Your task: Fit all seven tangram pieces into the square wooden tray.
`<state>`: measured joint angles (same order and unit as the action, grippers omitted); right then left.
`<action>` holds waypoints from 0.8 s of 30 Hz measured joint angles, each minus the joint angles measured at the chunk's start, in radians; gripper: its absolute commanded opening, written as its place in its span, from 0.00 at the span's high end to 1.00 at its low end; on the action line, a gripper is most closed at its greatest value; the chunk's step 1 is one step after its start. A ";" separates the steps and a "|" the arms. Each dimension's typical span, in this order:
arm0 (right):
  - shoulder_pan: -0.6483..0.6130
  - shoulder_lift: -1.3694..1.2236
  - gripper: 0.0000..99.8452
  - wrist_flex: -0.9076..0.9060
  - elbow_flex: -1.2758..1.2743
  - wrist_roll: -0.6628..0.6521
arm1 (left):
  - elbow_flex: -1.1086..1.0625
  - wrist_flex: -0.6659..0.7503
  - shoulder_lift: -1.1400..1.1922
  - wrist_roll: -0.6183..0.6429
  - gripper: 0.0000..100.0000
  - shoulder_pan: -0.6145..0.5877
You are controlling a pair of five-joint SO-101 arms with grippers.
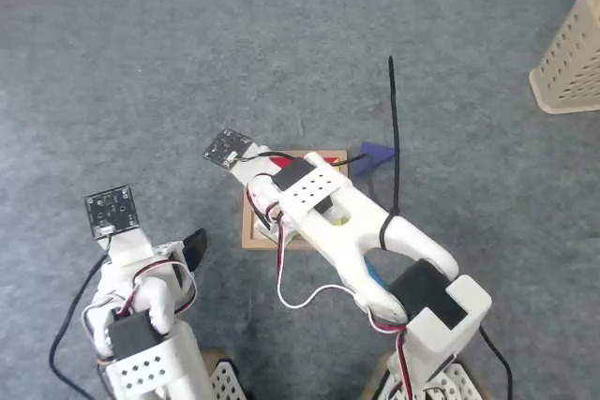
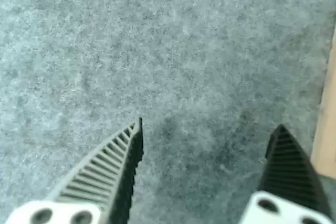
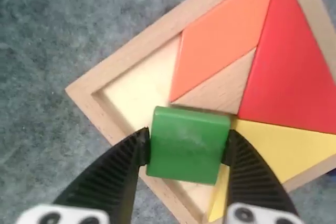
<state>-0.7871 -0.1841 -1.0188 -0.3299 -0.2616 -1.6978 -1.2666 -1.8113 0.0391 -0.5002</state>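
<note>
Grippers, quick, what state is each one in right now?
Left gripper: open, holding nothing, above the grey carpet.
Right gripper: shut on the green square wooden piece, above the square wooden tray.

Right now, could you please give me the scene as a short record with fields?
Right gripper: shut on green piece, over tray
In tray: orange piece, red piece, yellow piece
Off tray: purple piece on carpet
Left gripper: open, over carpet beside tray
</note>
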 measured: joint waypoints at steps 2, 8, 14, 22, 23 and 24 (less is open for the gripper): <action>0.000 0.000 0.78 0.000 0.000 0.000 | 0.000 0.000 0.000 0.000 0.65 0.000; 0.000 0.000 0.78 0.000 0.000 0.000 | 0.000 0.000 0.000 0.000 0.65 0.000; 0.003 0.150 0.82 0.000 -0.048 0.000 | 0.000 0.000 0.000 0.000 0.65 0.000; 0.003 0.359 0.91 0.000 -0.192 0.000 | 0.000 0.000 0.000 0.000 0.65 0.000; 0.003 0.368 0.91 0.000 -0.206 0.000 | 0.000 0.000 0.000 0.000 0.65 0.000; 0.003 0.376 0.92 0.002 -0.224 0.000 | 0.000 0.000 0.000 0.000 0.65 0.000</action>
<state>-0.7841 0.1918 -1.0173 -0.5539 -0.2616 -1.6978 -1.2666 -1.8113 0.0391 -0.5002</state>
